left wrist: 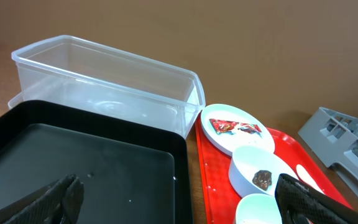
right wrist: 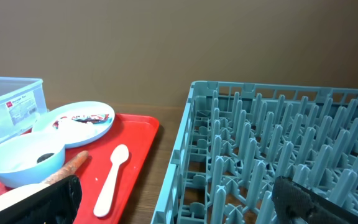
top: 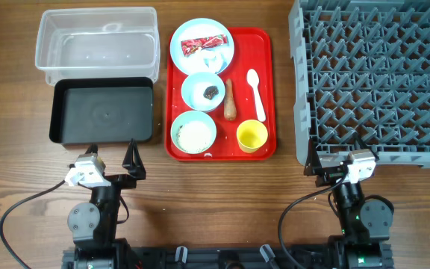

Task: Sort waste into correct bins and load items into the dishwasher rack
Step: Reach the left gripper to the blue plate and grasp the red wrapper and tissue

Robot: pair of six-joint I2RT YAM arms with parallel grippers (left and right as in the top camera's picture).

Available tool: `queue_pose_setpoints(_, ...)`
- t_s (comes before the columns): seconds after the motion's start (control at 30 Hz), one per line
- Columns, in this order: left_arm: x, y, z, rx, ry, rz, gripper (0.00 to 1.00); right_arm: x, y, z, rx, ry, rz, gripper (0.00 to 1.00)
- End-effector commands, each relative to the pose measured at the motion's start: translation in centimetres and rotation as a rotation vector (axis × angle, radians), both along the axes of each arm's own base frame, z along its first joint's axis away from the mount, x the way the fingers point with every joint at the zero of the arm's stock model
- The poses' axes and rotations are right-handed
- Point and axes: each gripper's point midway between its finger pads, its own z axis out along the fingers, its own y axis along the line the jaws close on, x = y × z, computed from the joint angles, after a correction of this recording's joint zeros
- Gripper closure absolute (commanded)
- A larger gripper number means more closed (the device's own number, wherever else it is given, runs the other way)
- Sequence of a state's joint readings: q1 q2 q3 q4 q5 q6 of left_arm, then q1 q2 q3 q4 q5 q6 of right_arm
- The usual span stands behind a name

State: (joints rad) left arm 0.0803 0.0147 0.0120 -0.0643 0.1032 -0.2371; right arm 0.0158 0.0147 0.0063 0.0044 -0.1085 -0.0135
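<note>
**A:** While both arms sit at the near edge of the desk (top: 21,187), how do the hands stand?

**B:** The left hand (top: 113,154) is spread wide and pinches nothing. It hangs just on the near side of the black tray (top: 103,112). The right hand (top: 340,159) is spread as well, also pinching nothing, at the near left corner of the grey rack (top: 379,75).

**A:** And the waste?

**B:** All of it is on the red tray (top: 266,75), which lies between the bins and the rack. The red wrapper (top: 202,45) with its white paper rests on the pale blue plate (top: 179,46) at the tray's far end. The dark lump (top: 211,92) sits in the blue bowl (top: 188,88), just nearer than the plate. The rice (top: 194,134) is in the mint bowl (top: 175,134) at the tray's near left corner. The carrot piece (top: 231,101) lies on the tray itself, just right of the blue bowl.

**A:** The other items?

**B:** The white spoon (top: 254,88) lies right of the carrot piece, its bowl end pointing away from the arms. The yellow cup (top: 251,136) stands upright at the tray's near right corner, beside the mint bowl.

**A:** The bins?

**B:** The clear tub (top: 99,45) is at the far left of the desk. The black tray is right against its near side.
</note>
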Motion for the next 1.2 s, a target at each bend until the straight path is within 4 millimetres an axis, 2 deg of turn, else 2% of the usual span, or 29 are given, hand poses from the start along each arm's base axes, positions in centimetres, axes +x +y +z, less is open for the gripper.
queue_pose_setpoints(0.0, 2.8, -3.3, 10.5, 0.008, -0.013, -0.205, 0.00, -0.2, 2.1, 14.1, -0.077, -0.275, 0.118, 0.00)
queue_pose_setpoints(0.1, 2.7, -3.4, 10.3, -0.010, -0.003, -0.213, 0.00, -0.2, 2.1, 14.0, -0.076, -0.273, 0.117, 0.00)
queue_pose_setpoints(0.13, 2.5, -3.4, 9.7, -0.047, 0.027, -0.209, 0.00, -0.1, 2.1, 13.6, -0.072, -0.254, 0.119, 0.00)
queue_pose_setpoints(0.23, 2.1, -3.4, 7.6, -0.074, 0.118, -0.205, 0.00, 0.6, 2.1, 9.9, -0.062, -0.111, 0.124, 0.00)
queue_pose_setpoints(0.27, 2.0, -3.5, 7.2, -0.071, 0.132, -0.206, 0.00, 0.7, 2.1, 9.3, -0.051, -0.092, 0.125, 0.00)
queue_pose_setpoints(0.33, 1.8, -3.7, 6.7, -0.030, 0.149, -0.223, 0.00, 0.8, 2.1, 8.2, -0.016, -0.061, 0.127, 0.00)
queue_pose_setpoints(0.5, 2.4, -3.7, 6.3, -0.029, 0.193, -0.228, 0.00, 1.2, 3.3, 7.3, -0.010, -0.020, 0.196, 0.00)
queue_pose_setpoints(0.57, 3.5, -3.9, 6.9, -0.008, 0.261, -0.251, 0.00, 1.3, 3.9, 7.9, -0.010, -0.023, 0.236, 0.00)
queue_pose_setpoints(0.6, 4.8, -4.1, 8.1, 0.045, 0.330, -0.285, 0.00, 1.7, 4.2, 9.4, -0.011, -0.026, 0.251, 0.00)
queue_pose_setpoints(0.63, 7.8, -4.8, 10.3, 0.125, 0.492, -0.343, 0.00, 2.9, 4.8, 11.1, -0.004, 0.027, 0.286, 0.00)
queue_pose_setpoints(0.67, 9.5, -5.0, 10.7, 0.154, 0.594, -0.355, 0.00, 3.9, 5.2, 11.7, 0.005, 0.091, 0.311, 0.00)
queue_pose_setpoints(0.8, 13.0, -6.5, 10.6, 0.220, 0.782, -0.386, 0.00, 6.3, 5.9, 12.4, 0.032, 0.253, 0.355, 0.00)
queue_pose_setpoints(0.97, 17.1, -10.1, 9.7, 0.305, 0.864, -0.427, 0.00, 9.3, 6.1, 13.0, 0.069, 0.459, 0.365, 0.00)
queue_pose_setpoints(1.1, 19.7, -13.9, 6.9, 0.370, 0.876, -0.472, 0.00, 10.8, 6.2, 12.4, 0.090, 0.573, 0.362, 0.00)
queue_pose_setpoints(1.17, 20.7, -15.8, 4.9, 0.401, 0.883, -0.511, 0.00, 11.3, 6.2, 11.9, 0.097, 0.592, 0.360, 0.00)
